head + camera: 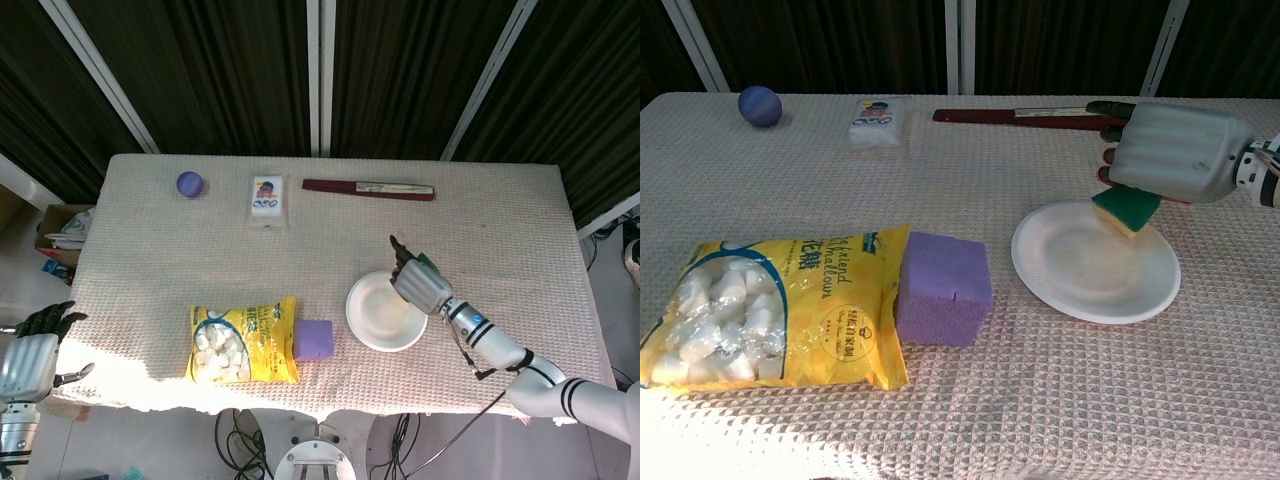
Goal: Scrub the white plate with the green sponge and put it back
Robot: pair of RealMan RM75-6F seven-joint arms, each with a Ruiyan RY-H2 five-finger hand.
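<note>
The right hand [1175, 152] is gripping the green sponge [1125, 210] and pressing it onto the far right part of the white plate [1095, 262], which is sitting on the worktop [480, 225] toward the near right, a little in from the front edge. Open cloth is lying to the right of the plate and behind it. Just to its left a purple block [943, 288] is standing, touching a yellow snack bag [775, 310] further left. Along the far edge a dark red flat case [368, 189], a small white packet [265, 198] and a blue ball [190, 183] are lying well apart from the plate. The left hand [30, 355] is hanging off the worktop's near left corner, fingers loosely spread, holding nothing.
</note>
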